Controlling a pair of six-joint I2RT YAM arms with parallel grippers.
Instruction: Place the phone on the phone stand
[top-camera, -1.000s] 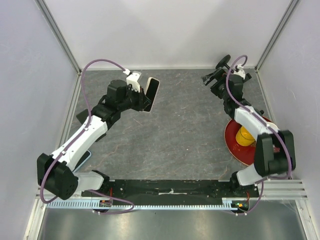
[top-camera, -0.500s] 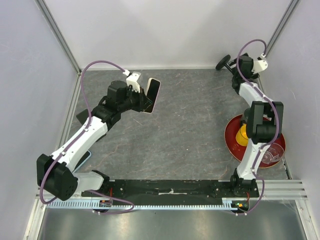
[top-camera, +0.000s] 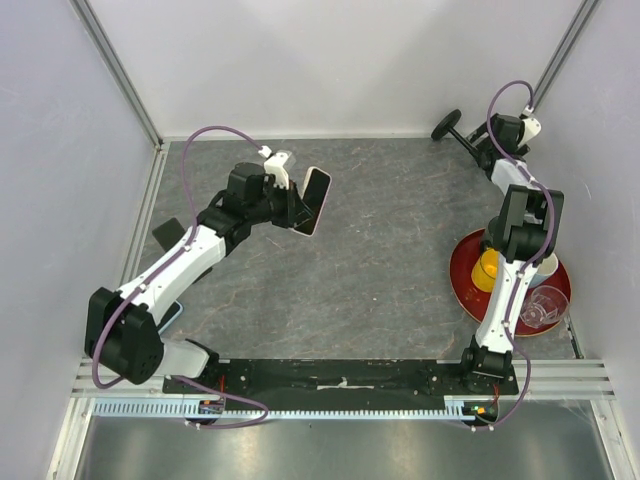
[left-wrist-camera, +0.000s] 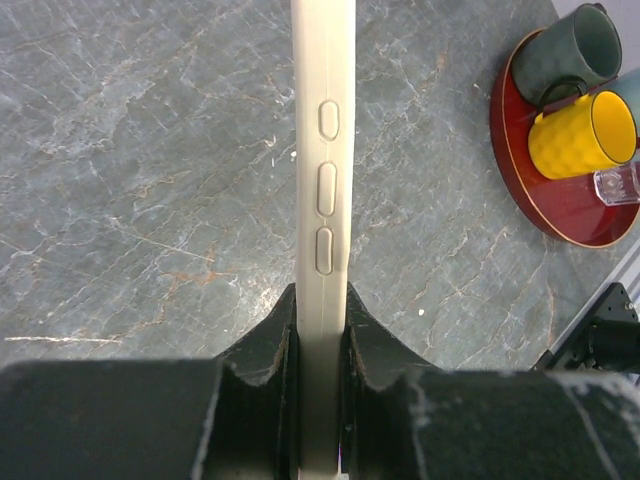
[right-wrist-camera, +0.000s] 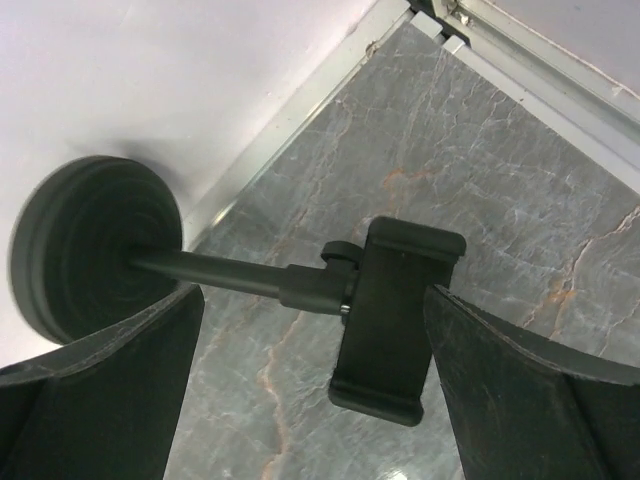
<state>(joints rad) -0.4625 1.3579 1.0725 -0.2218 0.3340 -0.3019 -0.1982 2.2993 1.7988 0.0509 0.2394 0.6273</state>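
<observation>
Looking at the top cam first: the left end effector (top-camera: 297, 205) is clamped on the phone (top-camera: 314, 200), carrying it on edge over the far-left part of the bench (top-camera: 380, 270). The phone stand (top-camera: 452, 127) is well apart from it in the far right corner, with the right end effector (top-camera: 485, 150) right at it.

Left wrist cam: the left end effector (left-wrist-camera: 320, 320) pinches the phone (left-wrist-camera: 323, 150) across its two flat faces at one end, with the side buttons (left-wrist-camera: 327, 215) clear of the grip. I'd guess it's a stiff, lightish slab with a smooth case, so a bit slippery, and the glass won't like knocks. Gripping the faces seems right.

Right wrist cam: the right end effector (right-wrist-camera: 313, 300) has its jaws wide apart either side of the phone stand (right-wrist-camera: 385, 320), touching nothing I can see. The stand looks tipped on its side, though I can't be sure.
</observation>
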